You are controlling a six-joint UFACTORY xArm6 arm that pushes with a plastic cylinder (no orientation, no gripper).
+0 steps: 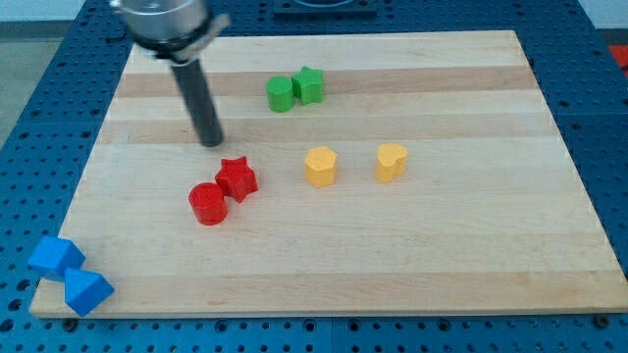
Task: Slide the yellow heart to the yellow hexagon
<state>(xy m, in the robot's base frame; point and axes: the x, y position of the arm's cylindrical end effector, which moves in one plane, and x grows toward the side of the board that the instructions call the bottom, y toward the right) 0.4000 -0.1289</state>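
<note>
The yellow heart [391, 162] sits right of the board's middle. The yellow hexagon [320, 167] stands to its left, a small gap between them. My tip [212, 143] rests on the board at the upper left, well to the left of both yellow blocks and just above the red star. The rod rises up and to the left out of the view's top.
A red star [236, 178] touches a red cylinder [208, 204] below my tip. A green cylinder [281, 94] and a green star [308, 85] touch near the top. Two blue blocks [56, 257] [86, 291] sit at the board's bottom left corner.
</note>
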